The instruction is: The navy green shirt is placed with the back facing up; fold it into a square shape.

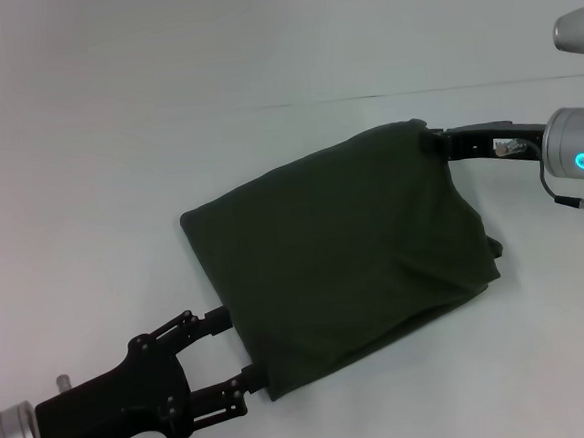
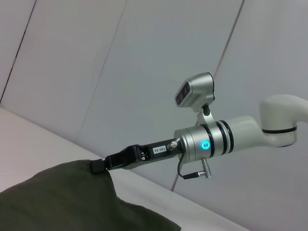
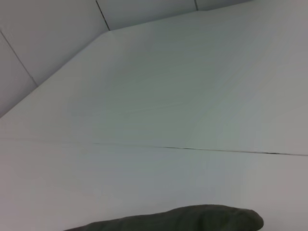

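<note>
Your left gripper (image 1: 239, 349) fingers straddle the navy green shirt (image 1: 344, 245) edge, released; right gripper (image 1: 433, 139) pinches its far corner, steadying the fold.

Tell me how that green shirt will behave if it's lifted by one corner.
The navy green shirt looks soft and rumpled, so it would probably sag. Its folded layers would likely fall open. It seems unlikely to slide: cloth on the matte table.

White table (image 1: 118, 171) — folded navy green shirt (image 1: 344, 245) lying flat near centre, roughly square.
</note>
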{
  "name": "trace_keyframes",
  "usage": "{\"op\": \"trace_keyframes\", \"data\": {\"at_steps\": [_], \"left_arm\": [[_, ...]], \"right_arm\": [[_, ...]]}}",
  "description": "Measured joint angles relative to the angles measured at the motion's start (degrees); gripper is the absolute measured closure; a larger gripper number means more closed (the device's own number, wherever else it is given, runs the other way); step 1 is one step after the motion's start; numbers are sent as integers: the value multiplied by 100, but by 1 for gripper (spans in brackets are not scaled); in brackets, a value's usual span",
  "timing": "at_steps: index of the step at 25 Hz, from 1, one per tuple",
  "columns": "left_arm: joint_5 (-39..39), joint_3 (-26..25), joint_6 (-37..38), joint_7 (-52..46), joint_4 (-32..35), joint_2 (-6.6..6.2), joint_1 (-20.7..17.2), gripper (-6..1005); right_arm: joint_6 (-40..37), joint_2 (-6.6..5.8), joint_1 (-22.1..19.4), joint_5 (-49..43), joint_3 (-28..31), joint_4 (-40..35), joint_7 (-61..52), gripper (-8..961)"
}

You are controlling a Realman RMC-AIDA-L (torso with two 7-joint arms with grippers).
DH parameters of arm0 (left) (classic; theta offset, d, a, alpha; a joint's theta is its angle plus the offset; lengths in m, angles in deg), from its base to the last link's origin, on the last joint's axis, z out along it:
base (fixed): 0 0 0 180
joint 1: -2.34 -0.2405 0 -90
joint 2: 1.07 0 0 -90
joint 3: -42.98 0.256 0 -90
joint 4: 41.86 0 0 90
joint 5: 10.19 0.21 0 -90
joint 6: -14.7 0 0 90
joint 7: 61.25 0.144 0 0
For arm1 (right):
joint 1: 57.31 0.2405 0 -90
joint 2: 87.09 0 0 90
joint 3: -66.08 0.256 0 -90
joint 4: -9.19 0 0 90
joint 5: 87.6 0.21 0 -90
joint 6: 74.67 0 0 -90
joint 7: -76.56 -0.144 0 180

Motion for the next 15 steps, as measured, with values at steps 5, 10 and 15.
{"op": "trace_keyframes", "data": {"at_steps": [5, 10, 15], "left_arm": [[0, 0, -51, -16, -28, 0, 0, 91], [0, 0, -96, -109, -31, -4, 17, 92], [-1, 0, -139, -162, -38, -11, 42, 92]], "right_arm": [[-39, 13, -3, 0, -26, -5, 64, 843], [-72, 3, -95, 43, 27, -219, 58, 757], [-556, -136, -284, 20, 82, -456, -182, 547]]}}
